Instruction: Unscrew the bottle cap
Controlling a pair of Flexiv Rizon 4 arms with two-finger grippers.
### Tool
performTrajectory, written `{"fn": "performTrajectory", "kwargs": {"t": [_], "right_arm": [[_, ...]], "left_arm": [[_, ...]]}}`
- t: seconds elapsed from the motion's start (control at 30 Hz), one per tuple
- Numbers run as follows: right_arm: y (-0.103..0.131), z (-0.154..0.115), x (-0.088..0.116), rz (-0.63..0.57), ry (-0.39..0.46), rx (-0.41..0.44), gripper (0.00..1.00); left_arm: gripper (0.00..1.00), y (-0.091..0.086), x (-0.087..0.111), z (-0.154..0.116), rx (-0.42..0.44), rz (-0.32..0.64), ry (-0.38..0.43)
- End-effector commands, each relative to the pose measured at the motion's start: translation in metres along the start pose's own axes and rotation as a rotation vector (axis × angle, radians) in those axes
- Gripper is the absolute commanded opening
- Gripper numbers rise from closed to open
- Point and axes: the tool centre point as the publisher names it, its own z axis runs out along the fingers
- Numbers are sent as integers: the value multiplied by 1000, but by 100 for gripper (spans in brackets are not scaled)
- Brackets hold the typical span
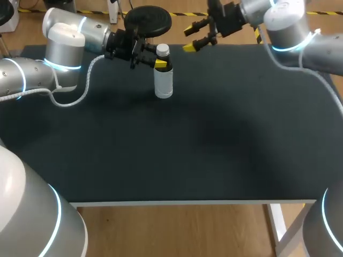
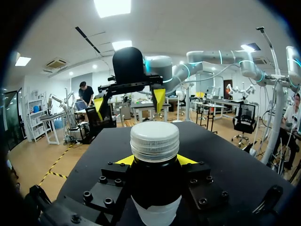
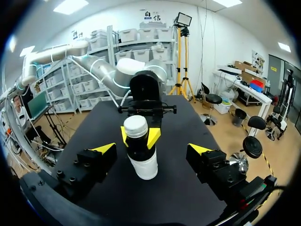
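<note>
A robotics lab bench.
The grey left arm [image 1: 64, 40] and right arm [image 1: 289, 24], with glowing blue rings at their joints, come in over a black-topped table [image 1: 187, 155].

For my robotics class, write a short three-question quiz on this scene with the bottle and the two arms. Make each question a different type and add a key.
1. True or false: the right pincer is shut on the cap.
2. Where does the left pincer grip the bottle? A: at its base. B: just below the cap. C: on the cap itself.
3. Fill the gap: the bottle stands ____ on the table.

Key
1. False: it is open and clear of the bottle.
2. B.
3. upright.
</note>
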Motion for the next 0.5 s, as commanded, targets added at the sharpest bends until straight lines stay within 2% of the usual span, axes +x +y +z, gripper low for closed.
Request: {"fn": "performTrajectory", "kwargs": {"t": [0.03,0.5], "right_arm": [[4,15,-2,-8,-34,19,100],[13,30,-1,-35,-39,28,100]], "left_arm": [[0,0,-2,-1,0,-1,6],[0,0,-2,-1,0,-1,6]]}}
